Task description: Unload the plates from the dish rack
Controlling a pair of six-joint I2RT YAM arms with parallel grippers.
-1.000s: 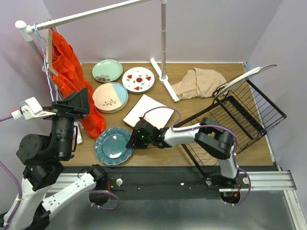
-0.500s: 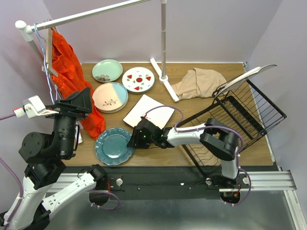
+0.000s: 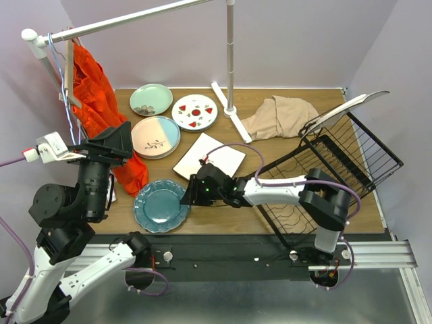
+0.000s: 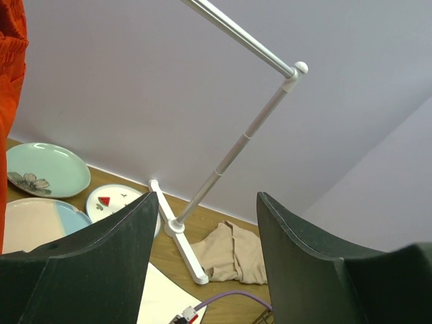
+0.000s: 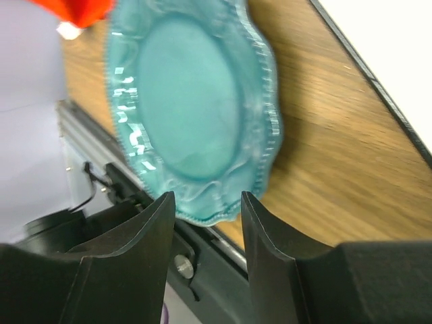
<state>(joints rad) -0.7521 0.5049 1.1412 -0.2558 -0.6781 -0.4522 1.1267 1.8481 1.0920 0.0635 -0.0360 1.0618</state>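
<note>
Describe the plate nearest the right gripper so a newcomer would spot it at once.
On the wooden table, go to the near edge, beside the hanging orange garment. The teal plate lies flat there. Only it is dark teal with a scalloped rim.

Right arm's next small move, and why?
Probably back the right gripper off the teal plate. Its jaws stand open at the rim and the plate lies flat on the table, so it looks released. A pale plate leans at the rack's far edge, not yet unloaded.
</note>
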